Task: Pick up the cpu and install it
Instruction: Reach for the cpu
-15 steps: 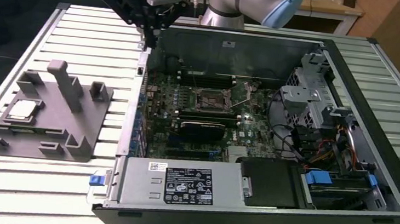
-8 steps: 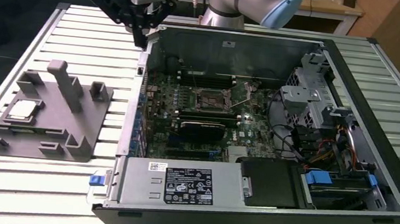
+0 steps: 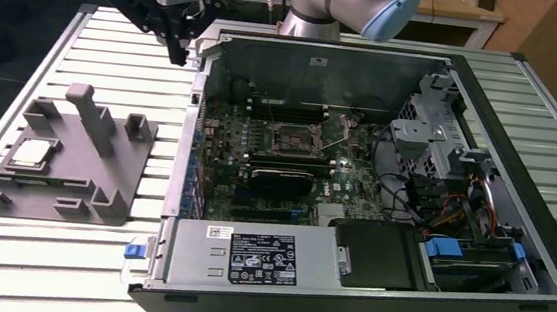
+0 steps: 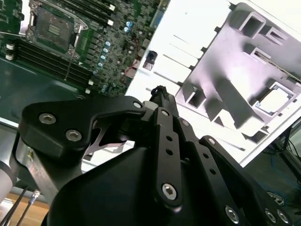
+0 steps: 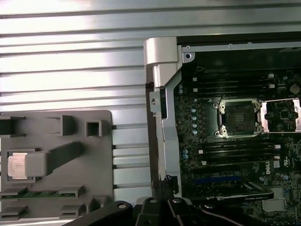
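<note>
Currently: cpu (image 3: 33,152), silver-topped, lying flat in a recess of the grey fixture (image 3: 102,185), at the exterior view's left. The fixture rests on the slatted tabletop (image 3: 64,258). Open computer case (image 3: 317,68) stands just beside the fixture, and its motherboard socket (image 3: 294,138) has the cover plate swung open. Tool (image 3: 178,56) hangs over the case's corner toward the exterior view's upper left, well apart from the cpu, its fingers pressed together and gripping nothing.
</note>
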